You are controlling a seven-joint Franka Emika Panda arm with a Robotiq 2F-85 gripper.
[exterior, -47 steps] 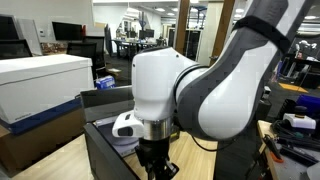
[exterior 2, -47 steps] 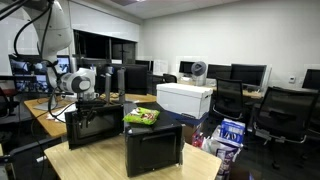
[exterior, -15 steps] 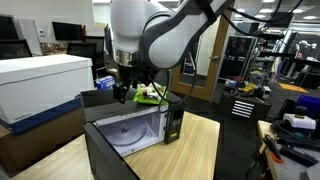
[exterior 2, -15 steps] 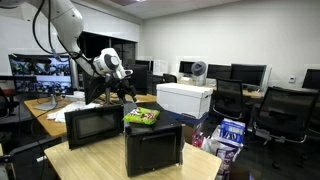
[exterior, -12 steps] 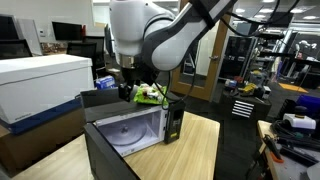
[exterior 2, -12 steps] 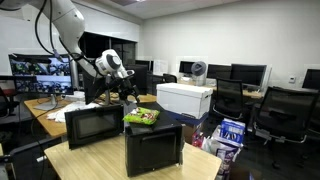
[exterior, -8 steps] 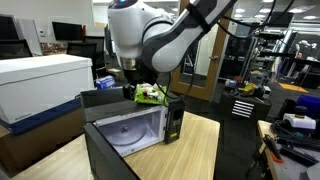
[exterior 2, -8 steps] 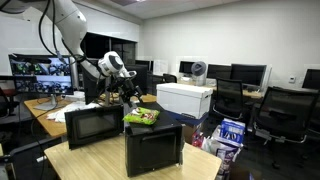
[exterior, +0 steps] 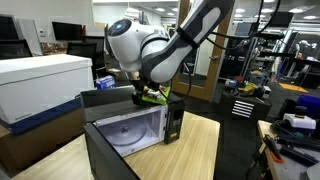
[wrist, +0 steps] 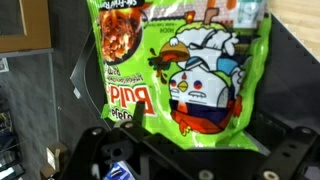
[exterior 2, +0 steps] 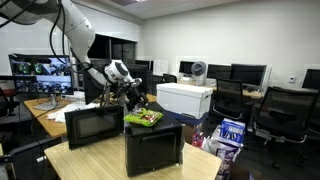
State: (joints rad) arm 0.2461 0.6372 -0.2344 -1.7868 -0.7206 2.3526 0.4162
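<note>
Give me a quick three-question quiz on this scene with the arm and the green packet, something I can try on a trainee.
1. True or false: the claw holds the packet up in the air.
2. Multiple choice: the packet is mainly A) red, B) green, C) blue.
3. Fill in: the packet lies on top of the ____.

Key
1. False. The claw is open and the packet lies flat.
2. B
3. microwave
</note>
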